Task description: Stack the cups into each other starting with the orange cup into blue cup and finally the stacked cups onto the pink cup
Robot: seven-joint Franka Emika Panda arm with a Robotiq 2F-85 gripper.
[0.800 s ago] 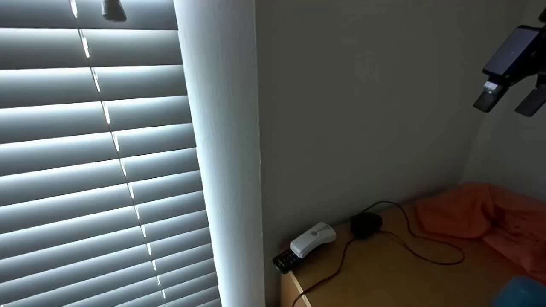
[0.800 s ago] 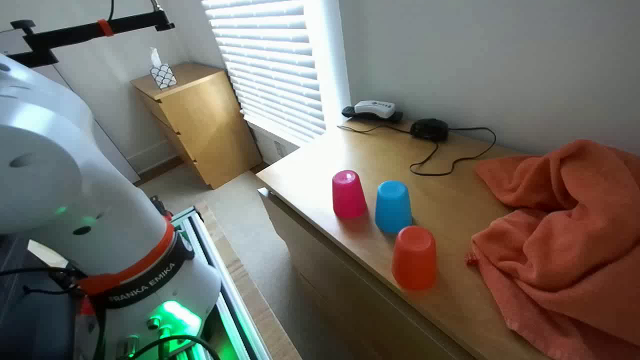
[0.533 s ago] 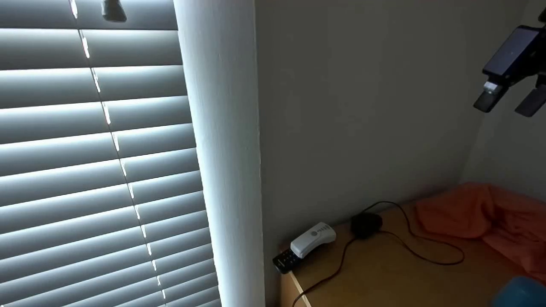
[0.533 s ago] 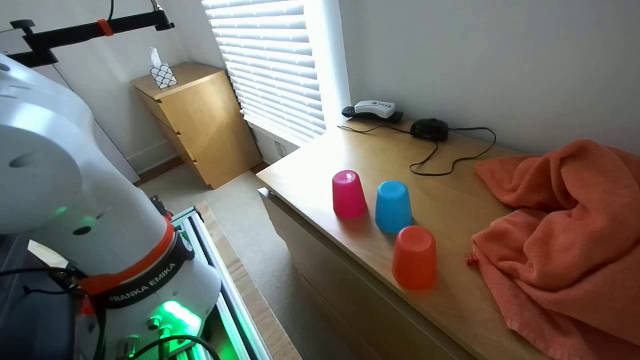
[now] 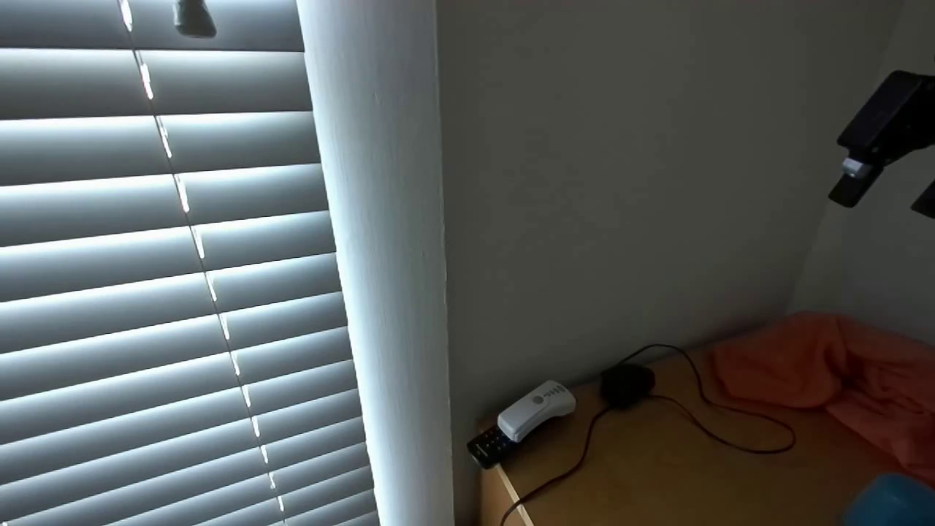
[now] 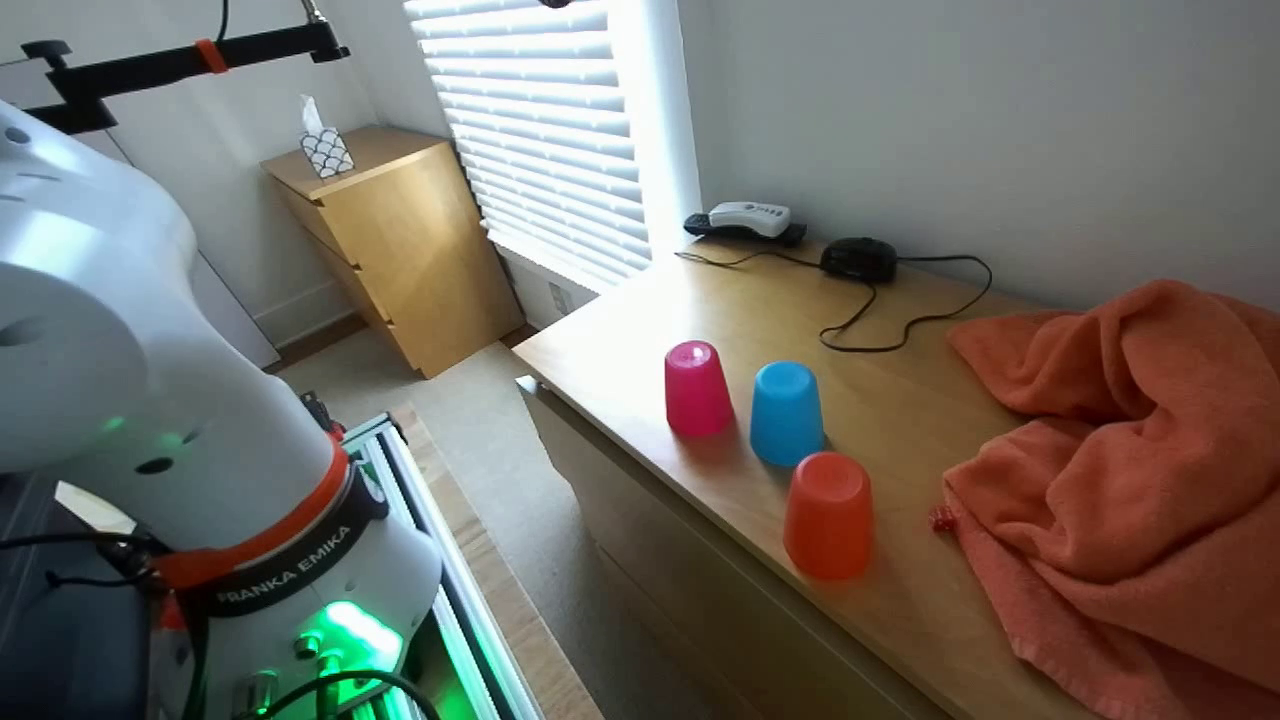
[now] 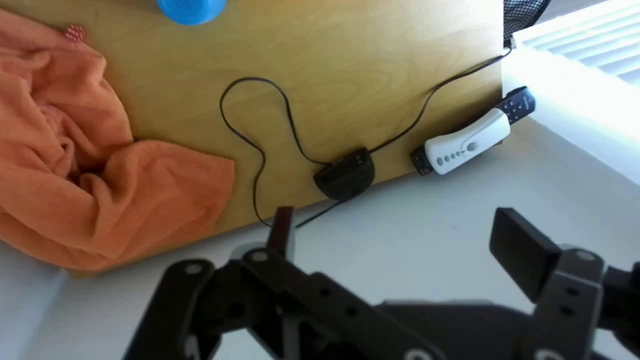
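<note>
- End effector spread wide, holding nothing, well above tabletop; likely clearance for approach.
- Orange cup, blue cup, pink cup upside-down, unstacked on it; probably so each nests over next.

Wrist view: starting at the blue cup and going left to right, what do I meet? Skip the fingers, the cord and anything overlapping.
Left to right: blue cup, cut off by the picture's top edge → black corded device → white remote → window blinds.
</note>
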